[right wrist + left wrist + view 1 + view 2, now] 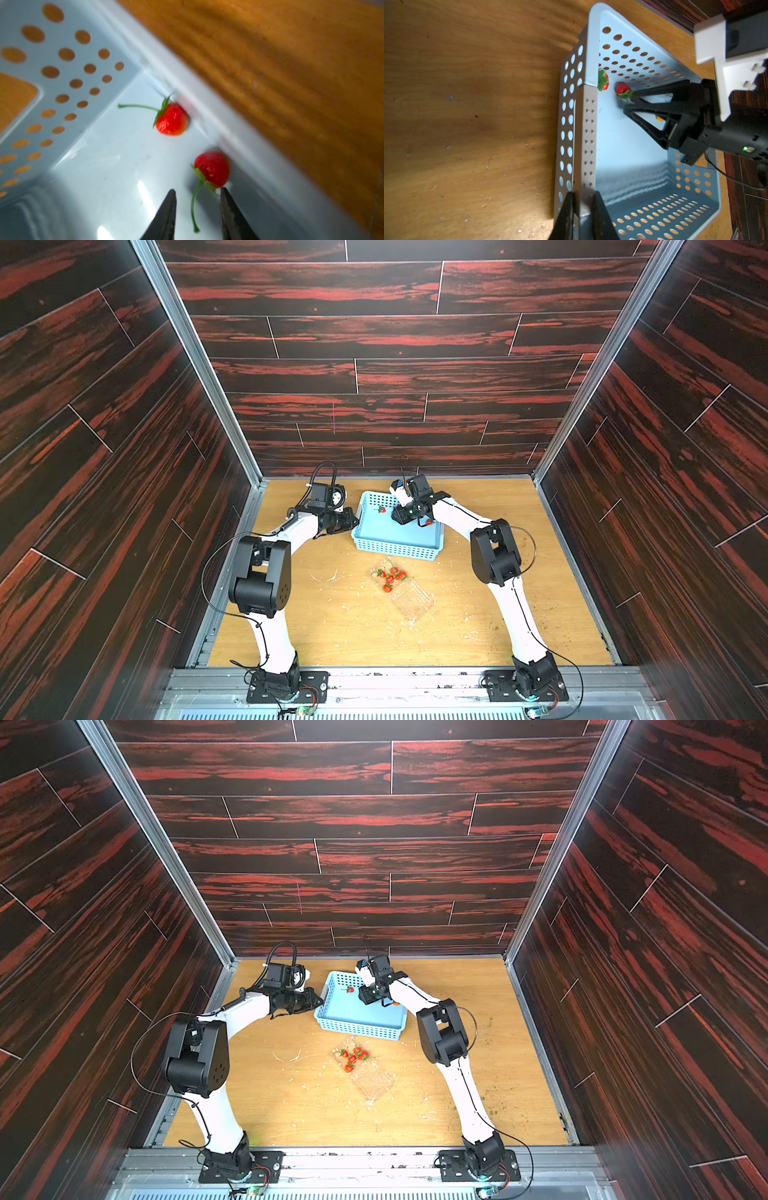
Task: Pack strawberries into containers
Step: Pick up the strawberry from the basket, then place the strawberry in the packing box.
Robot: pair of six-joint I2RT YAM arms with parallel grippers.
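Note:
Two red strawberries lie on the floor of the light blue basket (pixel 390 537) near one wall: one (pixel 172 120) further off, the other (pixel 213 168) just ahead of my right gripper (pixel 197 189). That gripper is open, and the near berry's thin green stem lies between its fingers without touching them. My left gripper (pixel 581 199) is shut on the basket's left wall (pixel 588 133). The clear clamshell container (pixel 413 601) lies open in front of the basket. Several strawberries (pixel 391 577) sit in its far half, and its near half holds nothing.
A small orange-red thing (pixel 429 522) lies in the basket under my right wrist. Pale crumbs and scratches dot the wooden table (pixel 332 614). Dark walls stand on three sides. Both arm bases stand at the table's near edge.

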